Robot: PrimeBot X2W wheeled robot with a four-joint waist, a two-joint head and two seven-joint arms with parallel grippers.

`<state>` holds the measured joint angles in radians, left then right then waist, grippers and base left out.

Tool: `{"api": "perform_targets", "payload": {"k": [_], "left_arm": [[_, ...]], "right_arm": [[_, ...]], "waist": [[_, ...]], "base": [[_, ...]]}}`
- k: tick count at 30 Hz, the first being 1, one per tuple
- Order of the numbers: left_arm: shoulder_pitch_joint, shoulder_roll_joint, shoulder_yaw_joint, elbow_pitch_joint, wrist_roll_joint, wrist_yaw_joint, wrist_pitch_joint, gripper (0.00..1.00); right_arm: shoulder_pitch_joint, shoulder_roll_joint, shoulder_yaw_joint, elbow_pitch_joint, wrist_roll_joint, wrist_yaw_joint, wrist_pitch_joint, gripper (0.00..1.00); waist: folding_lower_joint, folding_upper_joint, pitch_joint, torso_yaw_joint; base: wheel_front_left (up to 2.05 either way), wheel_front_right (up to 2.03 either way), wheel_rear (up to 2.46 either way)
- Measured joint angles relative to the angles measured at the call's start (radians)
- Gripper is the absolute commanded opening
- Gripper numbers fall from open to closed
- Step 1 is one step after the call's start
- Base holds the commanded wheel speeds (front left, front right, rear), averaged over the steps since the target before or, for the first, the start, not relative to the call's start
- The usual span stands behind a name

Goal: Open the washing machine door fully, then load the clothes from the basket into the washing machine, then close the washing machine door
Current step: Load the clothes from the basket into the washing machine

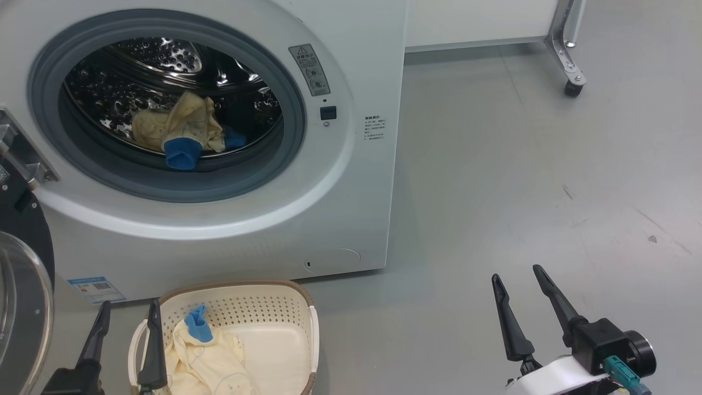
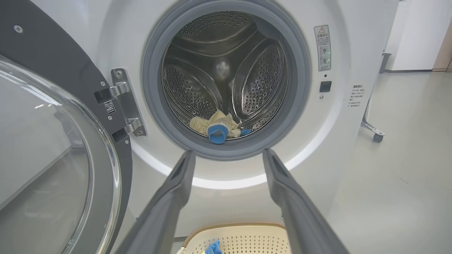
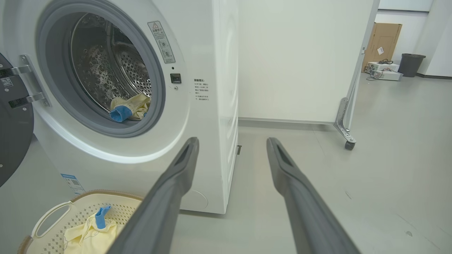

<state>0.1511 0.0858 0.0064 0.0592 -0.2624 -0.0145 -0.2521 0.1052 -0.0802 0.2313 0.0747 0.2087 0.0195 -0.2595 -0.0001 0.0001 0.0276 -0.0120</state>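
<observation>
Head view: floor point(image 1: 521, 164) rt of washer point(image 1: 359, 219)

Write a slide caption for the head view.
Washer door open; one garment in drum, second garment in basket; left gripper, right gripper open.

One washing machine point(image 1: 351, 181), one washing machine door point(image 1: 24, 236), one basket point(image 1: 263, 310). Two pale yellow clothes: first garment point(image 1: 181, 129) at upper left, second garment point(image 1: 203, 356) at bottom left. Two hands: left hand point(image 1: 130, 302), right hand point(image 1: 515, 271).

door point(image 2: 53, 141) open at left | garment point(image 2: 219, 123) in drum point(image 2: 226, 63) | left pincer point(image 2: 228, 152) spread, empty | basket point(image 2: 233, 224) below
</observation>
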Motion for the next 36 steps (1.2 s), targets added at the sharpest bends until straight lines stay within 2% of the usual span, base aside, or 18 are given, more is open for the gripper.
{"api": "perform_targets", "payload": {"k": [15, 25, 36], "left_arm": [[0.001, 0.001, -0.023, 0.012, 0.011, 0.0, 0.037, 1.0], [-0.021, 0.002, -0.064, 0.132, 0.019, -0.001, 0.109, 1.0], [-0.147, 0.011, -0.105, 0.281, 0.043, -0.022, 0.19, 1.0]], "right_arm": [[0.008, 0.002, 0.002, -0.019, -0.002, 0.008, 0.0, 1.0], [0.004, 0.006, 0.01, -0.038, -0.015, 0.015, 0.0, 1.0], [-0.053, 0.014, 0.019, -0.085, -0.018, 0.015, 0.0, 1.0]], "waist": [[0.0, 0.0, 0.031, 0.005], [0.0, 0.0, 0.093, -0.014], [0.0001, 0.0, 0.204, -0.039]], "base": [[0.0, 0.0, 0.0], [0.0, 0.0, 0.0], [0.0, 0.0, 0.0]]}}
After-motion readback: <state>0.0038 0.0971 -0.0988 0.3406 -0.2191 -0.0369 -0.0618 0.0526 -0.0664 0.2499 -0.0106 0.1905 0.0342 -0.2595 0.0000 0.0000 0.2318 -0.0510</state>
